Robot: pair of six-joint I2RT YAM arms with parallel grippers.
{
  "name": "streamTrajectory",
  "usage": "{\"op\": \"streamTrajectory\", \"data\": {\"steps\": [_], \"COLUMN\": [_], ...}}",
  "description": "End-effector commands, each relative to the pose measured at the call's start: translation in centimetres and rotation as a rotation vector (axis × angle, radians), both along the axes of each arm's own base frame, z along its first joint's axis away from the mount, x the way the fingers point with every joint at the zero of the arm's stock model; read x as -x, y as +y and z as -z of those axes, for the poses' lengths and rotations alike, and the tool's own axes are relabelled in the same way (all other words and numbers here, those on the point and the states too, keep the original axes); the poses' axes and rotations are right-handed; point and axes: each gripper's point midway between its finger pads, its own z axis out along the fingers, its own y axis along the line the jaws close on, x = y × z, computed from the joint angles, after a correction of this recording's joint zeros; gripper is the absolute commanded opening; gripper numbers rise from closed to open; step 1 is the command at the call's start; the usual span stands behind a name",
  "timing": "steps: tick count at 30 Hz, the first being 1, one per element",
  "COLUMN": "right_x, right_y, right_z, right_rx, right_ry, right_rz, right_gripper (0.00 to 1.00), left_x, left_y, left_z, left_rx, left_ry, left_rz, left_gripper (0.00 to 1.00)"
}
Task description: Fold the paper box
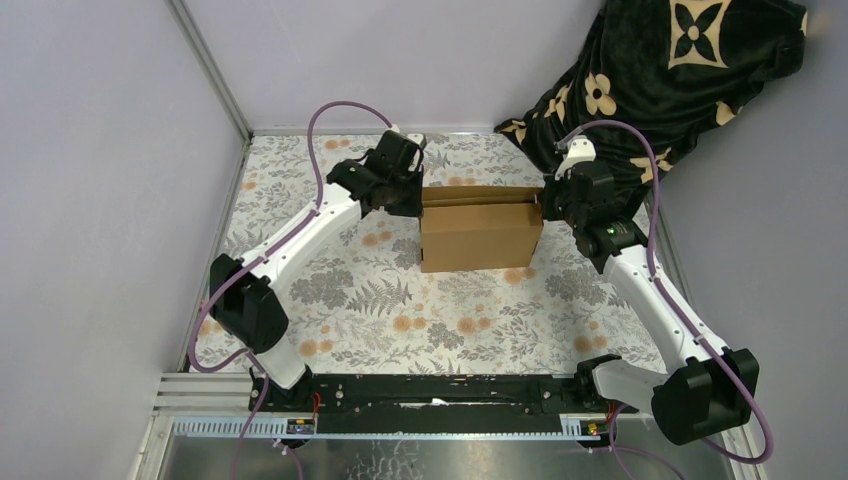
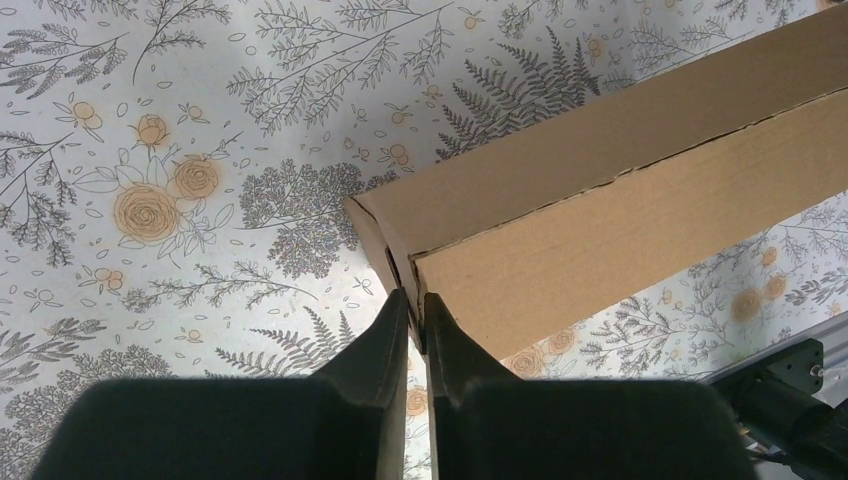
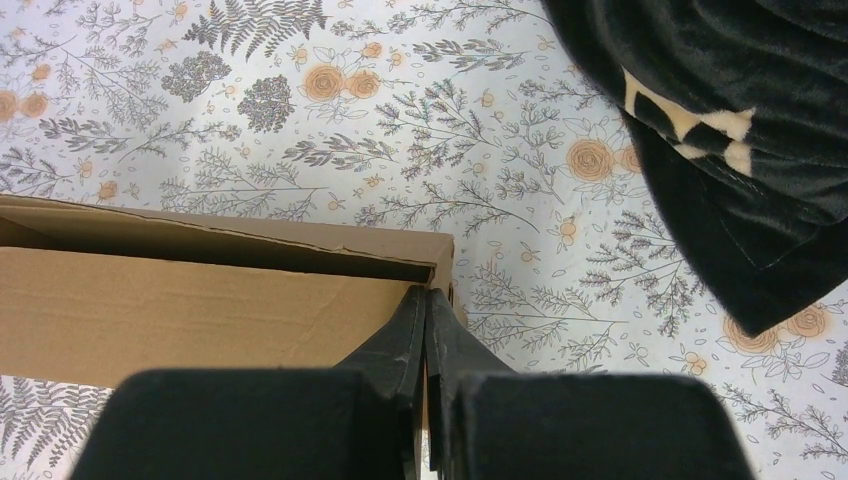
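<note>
The plain brown corrugated paper box stands part-folded on the floral table, between both arms. The left gripper pinches the box's end wall in narrow jaws; the right gripper, jaws closed together, touches the opposite corner. An uneven pull could buckle that wall or spring the flaps open.

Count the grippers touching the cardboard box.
2. The left gripper is nipped on the paper box at its left end; the right gripper, shut, touches its right end corner. Neither is hidden.
</note>
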Motion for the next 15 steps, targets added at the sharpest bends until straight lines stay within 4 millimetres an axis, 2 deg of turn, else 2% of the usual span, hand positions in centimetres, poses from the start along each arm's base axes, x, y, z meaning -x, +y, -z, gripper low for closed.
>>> {"op": "streamTrajectory", "data": {"steps": [1,7,15], "right_x": [2.17,2.27,2.39], "right_y": [2.87,2.91,3.00], "right_z": [2.43,2.60,2.77], "right_rx": [-0.047,-0.048,-0.053], "right_ry": [0.134,0.139,0.141], "right_rz": [-0.116,-0.118,-0.122], "right_gripper": [0.00,0.00,0.00], "left_x": [0.02,0.02,0.18], "left_y": [-2.85,-3.04,-2.98], "left_z": [-2.08,-2.43,-3.04], "left_rx": [0.073,0.075,0.077], "left_ry": [-0.040,-0.050,-0.061], "left_rz": [0.066,0.065,0.062], "left_gripper": [0.14,0.21,0.22]}}
